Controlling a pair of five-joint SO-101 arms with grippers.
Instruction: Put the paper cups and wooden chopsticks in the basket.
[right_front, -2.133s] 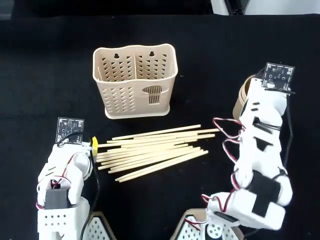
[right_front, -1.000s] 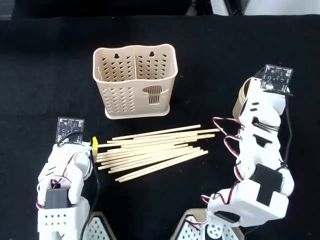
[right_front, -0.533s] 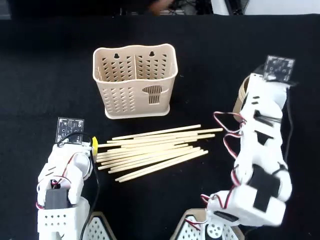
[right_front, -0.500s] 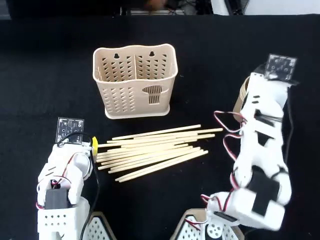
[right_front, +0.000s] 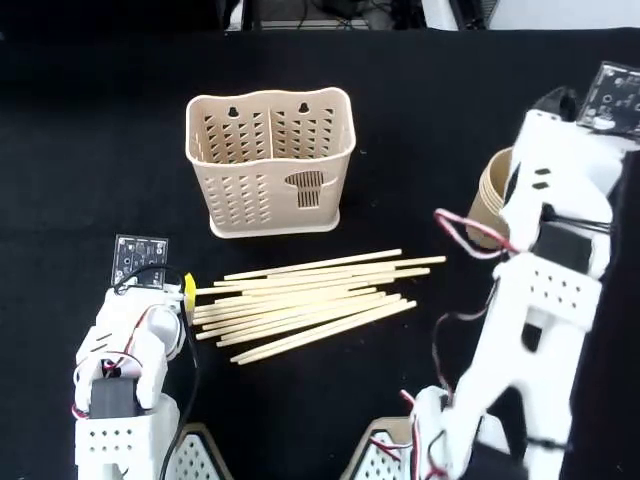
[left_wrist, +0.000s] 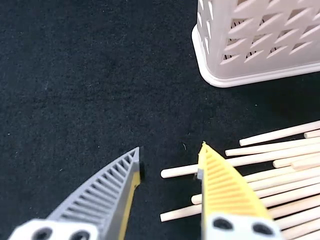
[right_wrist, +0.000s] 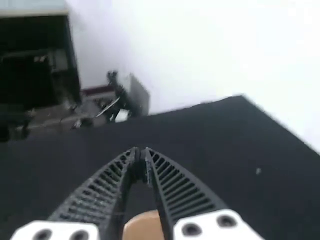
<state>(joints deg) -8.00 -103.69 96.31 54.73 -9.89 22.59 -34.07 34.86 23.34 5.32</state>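
Note:
The beige slotted basket (right_front: 270, 160) stands upright at the back of the black table. Several wooden chopsticks (right_front: 310, 298) lie in a loose bundle in front of it. My left gripper (left_wrist: 170, 150) is open low over the table at the bundle's left ends (left_wrist: 250, 165), its yellow finger (right_front: 188, 290) beside them. A stack of paper cups (right_front: 490, 195) is at the right, against my raised right arm (right_front: 560, 210). My right gripper (right_wrist: 140, 154) has its fingers nearly together, with a tan cup (right_wrist: 142, 225) between their bases, and points over the table's far edge.
The basket's base (left_wrist: 240, 75) is just beyond the left gripper. Open black tabletop (right_front: 90, 150) lies left of the basket and behind it. Beyond the table's far edge are a white wall (right_wrist: 200, 45) and dark furniture (right_wrist: 30, 60).
The right arm has risen and swung to the right, toward the camera, so more of the cup stack shows. The left arm, basket and chopsticks have stayed put.

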